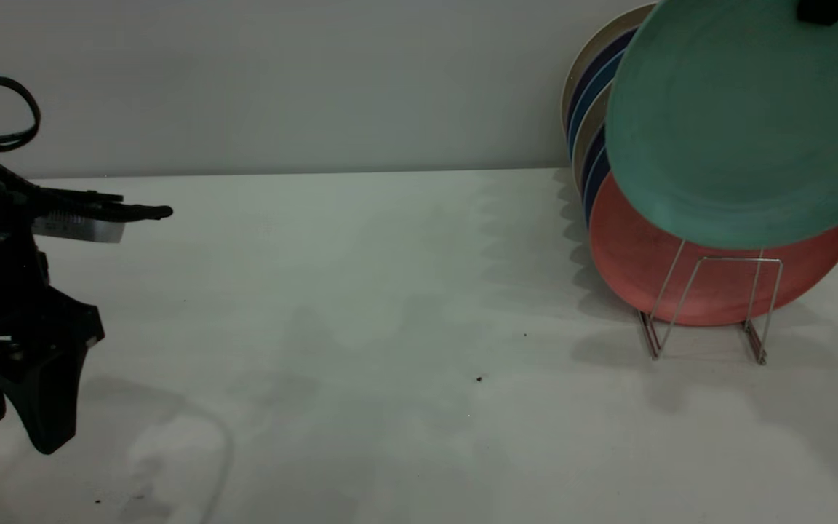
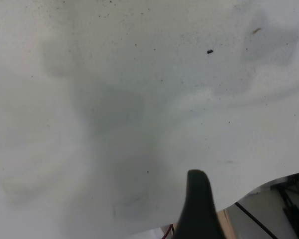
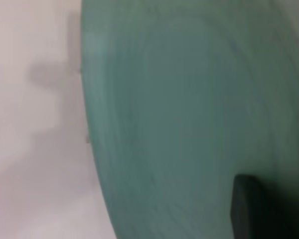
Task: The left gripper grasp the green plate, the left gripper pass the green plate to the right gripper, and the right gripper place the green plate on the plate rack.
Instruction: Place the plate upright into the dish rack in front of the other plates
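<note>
The right gripper entered at the 1 o'clock corner of the exterior view and was clamped on the upper edge of the green plate, one finger lying dark against the plate's face in its wrist view. The plate hung upright in the air with its face toward the camera, overlapping the pink plate and the blue plates leaning in the plate rack below, with no writing legible on it. At 9 o'clock the left gripper hovered above the white table, well apart from the rack, its fingers spread and empty.
</note>
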Controlling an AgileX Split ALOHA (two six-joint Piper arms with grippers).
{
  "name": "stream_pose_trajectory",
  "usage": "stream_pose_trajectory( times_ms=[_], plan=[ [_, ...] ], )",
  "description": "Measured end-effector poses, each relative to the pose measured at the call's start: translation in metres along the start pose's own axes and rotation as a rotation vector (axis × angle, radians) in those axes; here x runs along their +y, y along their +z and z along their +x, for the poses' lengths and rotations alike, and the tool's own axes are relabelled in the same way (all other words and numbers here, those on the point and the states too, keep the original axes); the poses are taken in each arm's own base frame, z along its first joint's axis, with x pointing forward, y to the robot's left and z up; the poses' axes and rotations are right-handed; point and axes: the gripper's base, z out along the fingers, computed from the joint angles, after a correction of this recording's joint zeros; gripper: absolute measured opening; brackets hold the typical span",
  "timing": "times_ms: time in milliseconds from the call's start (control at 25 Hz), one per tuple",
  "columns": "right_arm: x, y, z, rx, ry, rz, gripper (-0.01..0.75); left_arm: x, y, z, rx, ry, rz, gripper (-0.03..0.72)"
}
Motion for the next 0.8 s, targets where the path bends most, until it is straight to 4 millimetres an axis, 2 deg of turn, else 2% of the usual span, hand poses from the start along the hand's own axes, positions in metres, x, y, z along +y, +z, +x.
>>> stream_pose_trajectory(
  times_ms=[240,800],
  plan=[
    [-0.009,0.013,0.003,0.041,-0.025,0.031,0.108,0.0,0.0,0.0,-0.002,0.0,0.0,0.59],
    [-0.01,0.048,0.006,0.05,0.022,0.019,0.108,0.0,0.0,-0.001,-0.014,-0.002,-0.002,0.59]
  ],
)
